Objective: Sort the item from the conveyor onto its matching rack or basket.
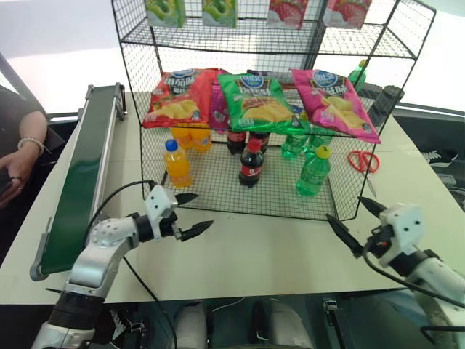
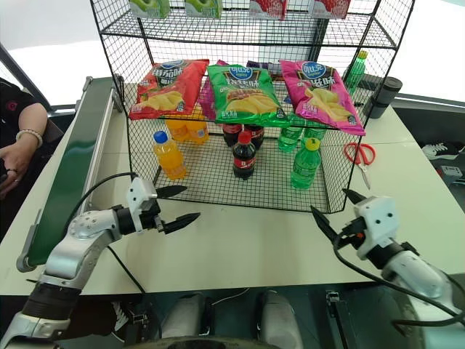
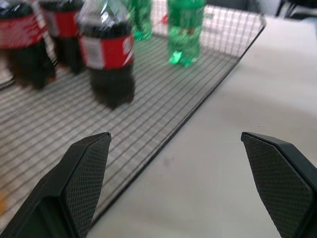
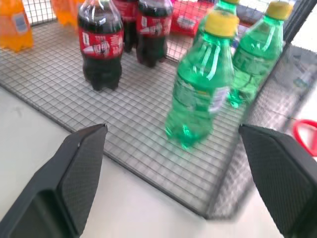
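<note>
Three chip bags lie in front on the black rack's middle shelf.

Red scissors on the white table; a person's hand beside it.

Readable text: none you could make out | chip bags on the rack: blue round logos, lettering too small | cola bottle ahead of your right gripper: red label, print blurred
</note>
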Available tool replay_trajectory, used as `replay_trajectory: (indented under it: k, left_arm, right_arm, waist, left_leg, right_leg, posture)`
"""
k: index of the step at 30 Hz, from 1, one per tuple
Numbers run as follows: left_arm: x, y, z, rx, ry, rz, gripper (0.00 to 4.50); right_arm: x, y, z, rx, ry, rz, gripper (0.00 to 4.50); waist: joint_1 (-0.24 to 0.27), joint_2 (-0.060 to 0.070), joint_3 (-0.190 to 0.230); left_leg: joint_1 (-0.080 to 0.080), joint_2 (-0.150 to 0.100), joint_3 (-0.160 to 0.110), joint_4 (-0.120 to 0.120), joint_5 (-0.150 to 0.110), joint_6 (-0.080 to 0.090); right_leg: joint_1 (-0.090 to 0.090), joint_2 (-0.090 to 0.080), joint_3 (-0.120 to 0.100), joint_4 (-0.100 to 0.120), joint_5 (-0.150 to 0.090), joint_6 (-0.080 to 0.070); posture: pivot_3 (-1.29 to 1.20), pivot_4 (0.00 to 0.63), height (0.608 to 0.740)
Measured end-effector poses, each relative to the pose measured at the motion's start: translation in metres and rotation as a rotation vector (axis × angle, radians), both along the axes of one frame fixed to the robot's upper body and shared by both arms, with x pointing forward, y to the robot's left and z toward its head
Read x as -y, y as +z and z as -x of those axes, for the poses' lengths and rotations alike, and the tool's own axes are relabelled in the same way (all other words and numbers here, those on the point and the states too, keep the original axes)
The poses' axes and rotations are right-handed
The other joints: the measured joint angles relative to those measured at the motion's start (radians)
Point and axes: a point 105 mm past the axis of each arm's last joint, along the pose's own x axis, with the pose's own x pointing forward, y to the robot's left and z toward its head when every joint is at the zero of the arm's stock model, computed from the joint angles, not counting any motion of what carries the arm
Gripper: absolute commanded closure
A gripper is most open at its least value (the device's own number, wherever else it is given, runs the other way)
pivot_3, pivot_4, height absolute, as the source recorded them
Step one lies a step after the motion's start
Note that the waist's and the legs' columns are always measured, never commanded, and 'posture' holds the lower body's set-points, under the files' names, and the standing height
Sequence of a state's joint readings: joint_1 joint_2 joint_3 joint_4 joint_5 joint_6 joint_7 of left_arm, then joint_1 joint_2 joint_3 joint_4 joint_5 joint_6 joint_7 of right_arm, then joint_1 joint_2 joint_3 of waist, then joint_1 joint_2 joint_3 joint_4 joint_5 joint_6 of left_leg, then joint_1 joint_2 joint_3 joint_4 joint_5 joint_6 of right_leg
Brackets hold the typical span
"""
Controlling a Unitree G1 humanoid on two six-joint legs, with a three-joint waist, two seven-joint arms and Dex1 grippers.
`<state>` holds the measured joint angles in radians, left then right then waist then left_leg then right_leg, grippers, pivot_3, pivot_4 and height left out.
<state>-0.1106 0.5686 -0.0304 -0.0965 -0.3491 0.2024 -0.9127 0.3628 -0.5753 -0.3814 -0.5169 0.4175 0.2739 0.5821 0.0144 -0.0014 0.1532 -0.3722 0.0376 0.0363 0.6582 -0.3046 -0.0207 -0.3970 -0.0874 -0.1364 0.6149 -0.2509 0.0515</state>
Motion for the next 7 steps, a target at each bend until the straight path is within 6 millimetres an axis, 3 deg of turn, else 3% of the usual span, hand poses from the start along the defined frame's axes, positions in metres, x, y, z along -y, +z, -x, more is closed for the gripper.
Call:
replay_trajectory:
  k: [7]
  left_arm:
    - [-0.0121,-0.0016,0.0037,0.005,0.039,-0.003,0.00]
  right_arm:
    - [-0.0017,0.0021,0.0039,-0.013,0.056,-0.003,0.07]
  waist:
    - [0.000,0.000,0.000]
  left_leg:
    - [0.000,0.000,0.000,0.000,0.000,0.000]
  right_leg:
    - [0.000,0.000,0.001,0.000,0.000,0.000]
  posture:
    - [0.00,0.150,0.735]
